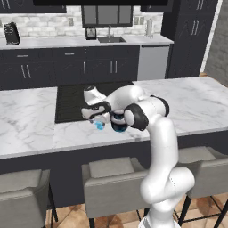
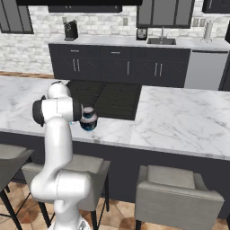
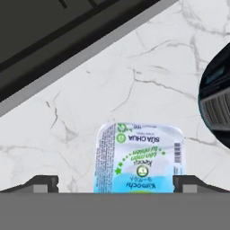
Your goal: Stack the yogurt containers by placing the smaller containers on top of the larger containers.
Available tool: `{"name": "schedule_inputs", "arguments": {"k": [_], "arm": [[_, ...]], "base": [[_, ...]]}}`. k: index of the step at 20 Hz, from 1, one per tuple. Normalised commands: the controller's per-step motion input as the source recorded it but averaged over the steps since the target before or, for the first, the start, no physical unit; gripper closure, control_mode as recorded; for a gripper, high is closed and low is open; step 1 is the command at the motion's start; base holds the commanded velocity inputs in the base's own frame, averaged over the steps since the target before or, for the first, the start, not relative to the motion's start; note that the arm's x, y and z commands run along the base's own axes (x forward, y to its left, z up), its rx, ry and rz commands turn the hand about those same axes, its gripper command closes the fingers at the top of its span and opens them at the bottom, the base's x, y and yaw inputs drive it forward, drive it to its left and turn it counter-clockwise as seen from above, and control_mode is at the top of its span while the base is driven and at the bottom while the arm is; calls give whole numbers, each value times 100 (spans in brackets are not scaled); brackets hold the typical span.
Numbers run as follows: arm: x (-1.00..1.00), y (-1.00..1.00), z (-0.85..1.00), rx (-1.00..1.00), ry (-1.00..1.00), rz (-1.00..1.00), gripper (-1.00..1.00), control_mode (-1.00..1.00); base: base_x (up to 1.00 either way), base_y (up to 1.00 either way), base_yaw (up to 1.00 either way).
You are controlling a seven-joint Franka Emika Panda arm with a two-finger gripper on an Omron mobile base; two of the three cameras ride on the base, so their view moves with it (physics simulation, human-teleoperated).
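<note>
The marble counter (image 3: 148,67) is seen across the hand view, the dark cooktop (image 3: 54,27) at its upper left. A dark yogurt cup (image 3: 216,103) is cut off at the right edge. The light-blue cup (image 3: 139,157) lies low at centre (label printed in green) between the released, spread fingertips (image 3: 45,183) of the gripper (image 3: 116,185), ungrasped.

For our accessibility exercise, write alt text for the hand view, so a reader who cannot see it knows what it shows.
A small light-blue yogurt cup with a printed lid sits on the white marble counter, between the open gripper's two dark fingertips. A larger dark cup shows at the right edge, and a black cooktop fills the upper left corner.
</note>
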Motion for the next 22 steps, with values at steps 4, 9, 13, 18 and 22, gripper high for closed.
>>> {"name": "schedule_inputs", "arguments": {"k": [4,9,13,18,22], "arm": [[0,0,-21,-5,4,0,-100,-100],[-11,0,-22,-4,2,0,-100,-100],[-18,-3,-23,-2,1,0,-100,-100],[-21,-11,-27,-2,1,0,-100,-100],[-24,-12,-30,-1,0,0,-100,-100]], "base": [[0,0,0],[0,0,0],[0,0,0],[0,0,0],[0,0,0]]}}
